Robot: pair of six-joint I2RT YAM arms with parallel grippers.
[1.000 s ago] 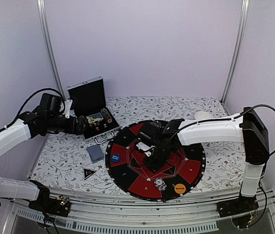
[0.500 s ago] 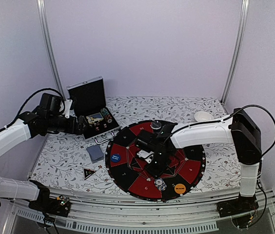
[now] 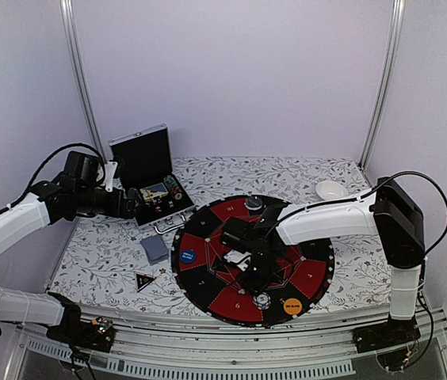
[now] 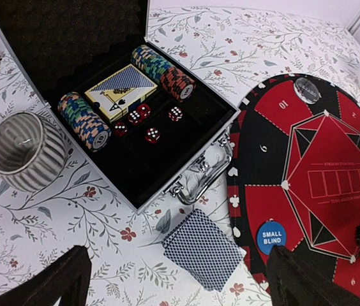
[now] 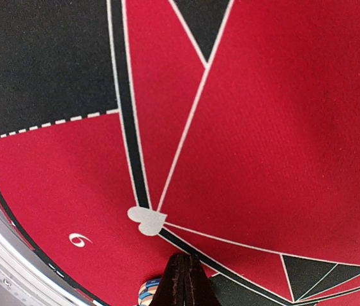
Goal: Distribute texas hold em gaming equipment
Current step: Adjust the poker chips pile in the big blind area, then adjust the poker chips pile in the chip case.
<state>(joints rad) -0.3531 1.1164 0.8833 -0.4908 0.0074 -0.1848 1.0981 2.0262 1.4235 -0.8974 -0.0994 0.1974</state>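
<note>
Changed: the right arm [image 3: 326,220] has swung lower over the round mat [image 3: 200,279], uncovering a single chip [image 3: 253,203] at the mat's far edge.
Left hand [image 4: 180,284]: spread wide and empty, above the open case [image 4: 191,153] near the far left corner of the surface [image 3: 97,253].
Card deck [image 4: 203,250]: on the surface beside the case, undealt.
Small blind button [image 4: 271,236]: at the mat's left edge.
Chip stack [image 3: 262,300]: at the mat's near edge, in sector six.
Right hand [image 5: 183,280]: pinched shut with nothing seen in it, tips just beside that stack.
Meaning: probably one stake is placed; most poker chips [image 4: 164,67] sit in the case.
</note>
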